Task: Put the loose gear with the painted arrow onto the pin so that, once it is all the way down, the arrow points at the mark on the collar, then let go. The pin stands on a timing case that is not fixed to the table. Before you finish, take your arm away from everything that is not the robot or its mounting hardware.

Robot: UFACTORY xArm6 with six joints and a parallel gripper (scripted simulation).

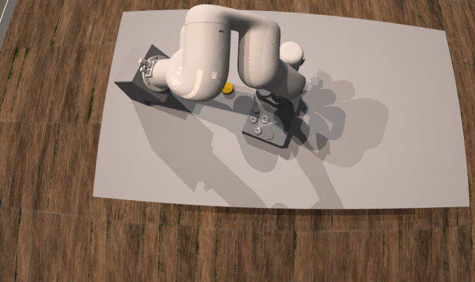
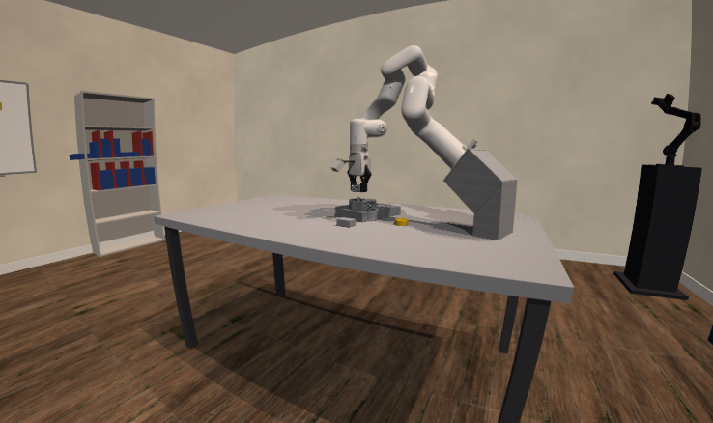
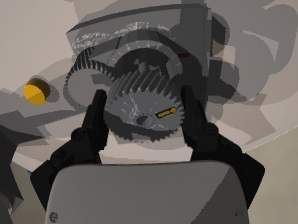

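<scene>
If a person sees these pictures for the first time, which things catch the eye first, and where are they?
The big white robot arm bends high over the grey table from a grey slanted pedestal at the table's edge. Its black jaws grip a dark toothed gear with a yellow arrow above the grey timing case. A small yellow disc lies on the table between pedestal and case.

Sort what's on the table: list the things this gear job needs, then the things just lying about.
Job:
gripper, shut on the arrow gear
timing case with its fitted gears

Lying about:
yellow disc
small grey block
</scene>
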